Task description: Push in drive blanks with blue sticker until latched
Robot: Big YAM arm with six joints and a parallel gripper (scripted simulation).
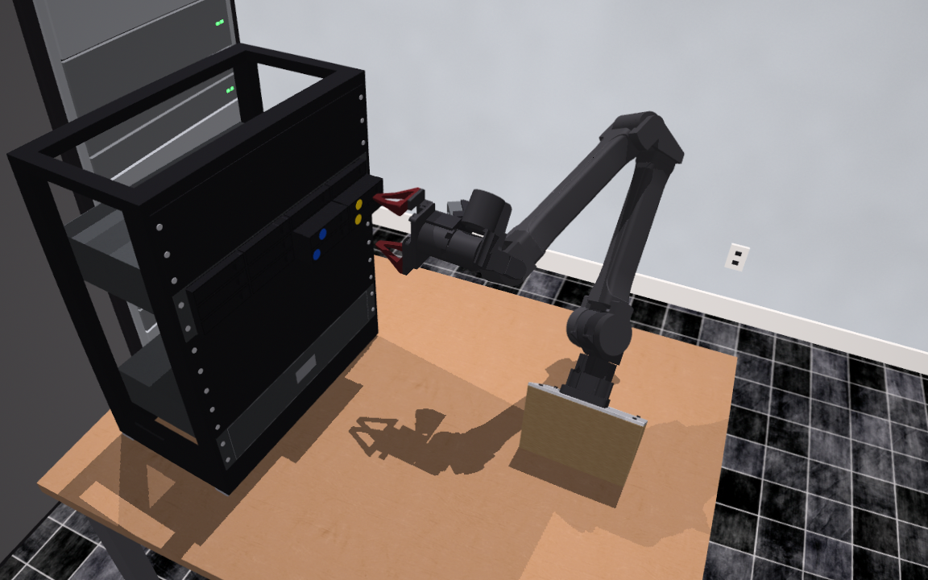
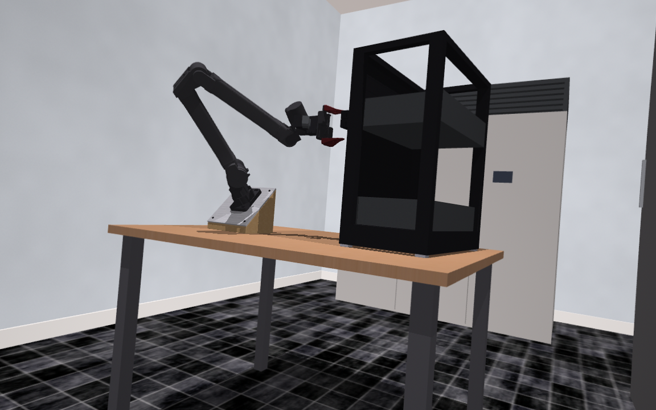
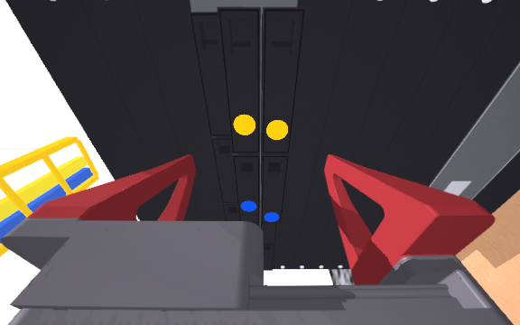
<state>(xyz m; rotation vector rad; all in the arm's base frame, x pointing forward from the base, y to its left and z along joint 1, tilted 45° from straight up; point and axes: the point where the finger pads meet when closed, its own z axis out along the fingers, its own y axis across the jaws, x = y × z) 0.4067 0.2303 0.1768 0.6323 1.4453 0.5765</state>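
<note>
The black rack stands on the wooden table at the left. Its front holds a row of dark drive blanks. Two carry blue stickers and two carry yellow stickers nearer the rack's right edge. The yellow-sticker blanks stick out about as far as the blue ones. In the wrist view the blue stickers lie below the yellow ones. My gripper is open and empty, with red fingers, a short way off the rack's right front edge. It also shows in the side view and the wrist view.
The arm's base sits on a wedge mount at the table's right. A grey cabinet stands behind the rack, and a tall server cabinet beside it. A yellow and blue rail shows at the wrist view's left.
</note>
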